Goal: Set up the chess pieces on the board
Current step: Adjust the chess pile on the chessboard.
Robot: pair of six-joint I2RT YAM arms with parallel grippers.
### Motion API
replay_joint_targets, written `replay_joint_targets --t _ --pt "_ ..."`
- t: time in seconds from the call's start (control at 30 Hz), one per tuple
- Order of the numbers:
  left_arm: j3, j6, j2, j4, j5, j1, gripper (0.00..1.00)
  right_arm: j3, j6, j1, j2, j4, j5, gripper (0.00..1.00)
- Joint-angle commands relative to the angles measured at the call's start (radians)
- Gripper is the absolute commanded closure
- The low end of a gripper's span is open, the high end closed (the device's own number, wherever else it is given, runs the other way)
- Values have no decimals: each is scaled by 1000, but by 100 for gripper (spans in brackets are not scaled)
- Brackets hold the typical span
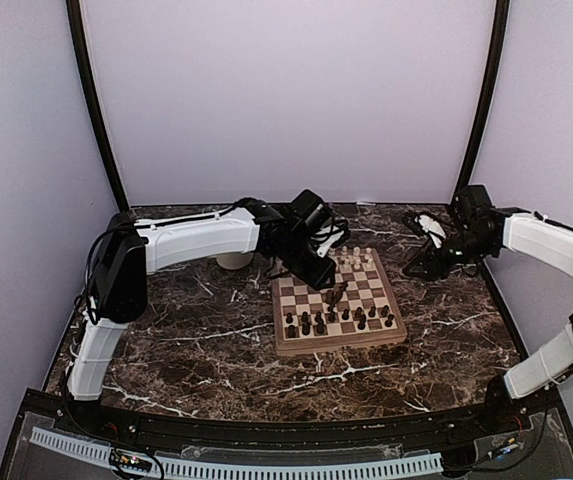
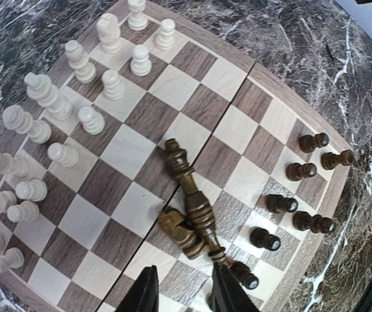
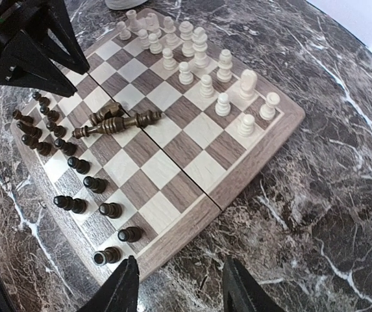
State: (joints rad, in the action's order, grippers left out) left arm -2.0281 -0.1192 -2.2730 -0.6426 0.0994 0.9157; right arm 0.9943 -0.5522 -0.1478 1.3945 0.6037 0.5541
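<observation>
So the small square wooden chessboard, chequered light and dark brown with a thick rim, sits mid-table on the dark marble tabletop. The dark turned chessmen stand in rough rows along its near edge, which looks like their home side. Just past them, in the middle of the board, a few longer brown pieces lie tipped over in a heap. My guess is they're the ones not yet placed. The left gripper hangs right over that heap, fingers a bit apart with nothing pinched, probably lining up a grab. The cream-white chessmen fill the far edge, mostly upright. The right gripper hovers off the board's right side, spread and empty, likely just keeping clear.
</observation>
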Motion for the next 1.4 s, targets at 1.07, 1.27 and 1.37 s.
replay_joint_targets --t 1.07,1.27,1.37 --pt "-141 -101 -105 -83 -43 9 49 210 100 -40 250 -19 80 62" --pt "-99 -122 -78 -103 -17 10 35 226 87 -62 271 -6 79 61" --pt "-62 -119 -74 -91 -9 8 36 252 72 -87 303 17 79 61"
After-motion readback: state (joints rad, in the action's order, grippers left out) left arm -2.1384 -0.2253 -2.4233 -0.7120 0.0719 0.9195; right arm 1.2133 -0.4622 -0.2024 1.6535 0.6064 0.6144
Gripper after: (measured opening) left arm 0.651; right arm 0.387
